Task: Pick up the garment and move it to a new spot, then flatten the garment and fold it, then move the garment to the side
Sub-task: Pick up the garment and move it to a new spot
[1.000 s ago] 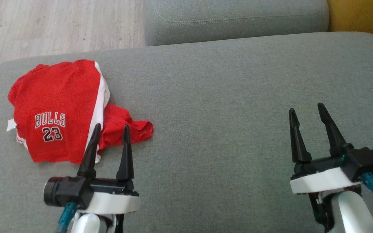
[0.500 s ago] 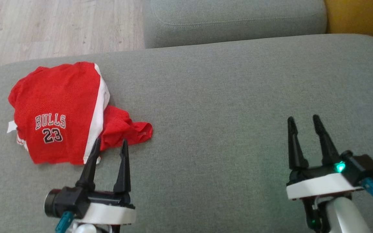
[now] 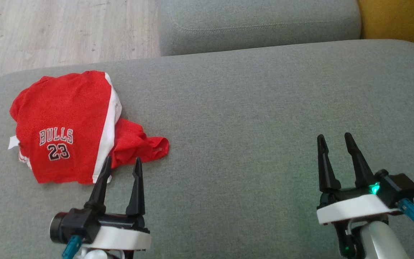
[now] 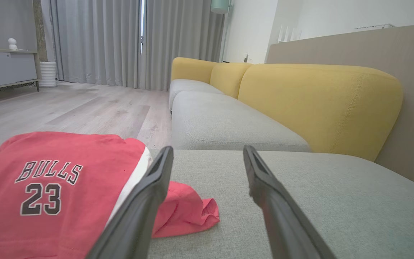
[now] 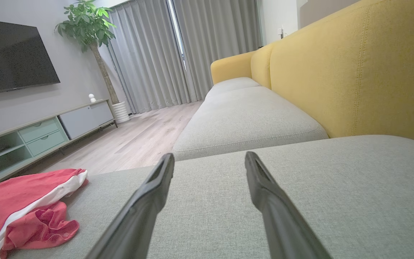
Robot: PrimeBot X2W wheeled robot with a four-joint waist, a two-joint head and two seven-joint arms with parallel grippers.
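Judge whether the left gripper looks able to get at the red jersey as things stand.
Probably yes: the left gripper is open, its fingertips at the near edge of the red jersey, with nothing between them.

In the head view the garment [image 3: 63, 126] lies bunched at the left. Its lower layers are hidden and its cut cannot be told. A finger [image 3: 101, 181] of the left gripper [image 3: 123, 158] covers the lower end of its white stripe. The left arm [image 3: 97, 255] and right arm [image 3: 379, 241] run off the bottom edge, and the far cushion [image 3: 257, 25] runs off the top.

In the left wrist view the garment is cut off at the left and bottom edges. A white thing [image 4: 12, 43] on the cabinet [image 4: 5, 68] at upper left is too small to tell.

In the right wrist view the lower left corner cuts the garment's lettering.
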